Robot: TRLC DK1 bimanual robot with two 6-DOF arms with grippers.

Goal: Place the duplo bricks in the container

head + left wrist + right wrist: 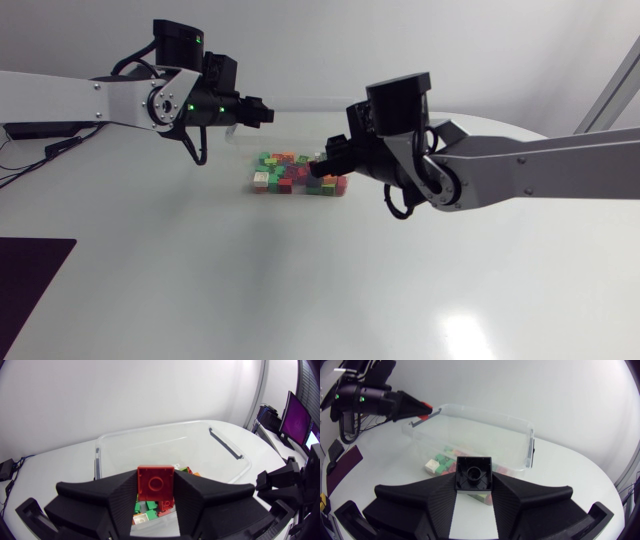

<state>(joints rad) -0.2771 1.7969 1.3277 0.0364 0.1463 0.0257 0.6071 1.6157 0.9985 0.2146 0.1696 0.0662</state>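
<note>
A clear container sits on the white worktop with red, green, white and orange bricks heaped along one side. Above it the left fingers are clamped on a red brick, and the right fingers are clamped on a black brick. Both bricks turn their hollow undersides toward the wrists. Each looks square, so no long axis shows. From overhead the container's walls are barely visible.
</note>
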